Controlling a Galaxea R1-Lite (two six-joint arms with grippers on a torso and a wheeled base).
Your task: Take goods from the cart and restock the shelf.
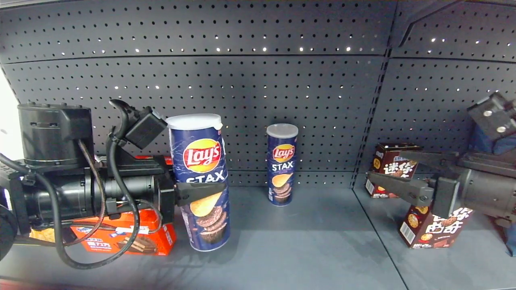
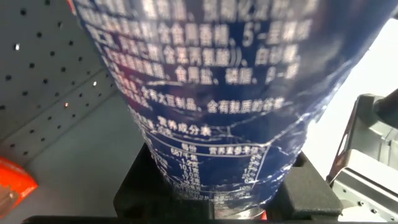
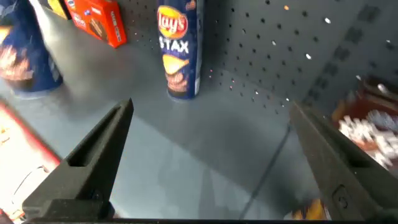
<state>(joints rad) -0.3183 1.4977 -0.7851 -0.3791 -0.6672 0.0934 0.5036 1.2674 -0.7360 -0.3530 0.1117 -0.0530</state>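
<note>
A tall dark blue chip can (image 1: 200, 181) with a white lid is held at mid-height by my left gripper (image 1: 201, 192), which is shut on it from the left. The can leans slightly and its base is down at the grey shelf floor (image 1: 306, 241); I cannot tell if it touches. The left wrist view shows the can's printed back (image 2: 211, 93) close up. A second, smaller-looking can (image 1: 282, 165) (image 3: 179, 50) stands upright against the pegboard. My right gripper (image 1: 385, 165) (image 3: 210, 106) hangs open over the shelf to the right, holding nothing.
An orange biscuit box (image 1: 129, 237) (image 3: 96, 18) lies behind my left arm. Two brown cookie boxes (image 1: 389, 165) (image 1: 435, 229) stand on the right shelf section past the upright divider (image 1: 373, 121). A dark pegboard wall (image 1: 282, 80) closes the back.
</note>
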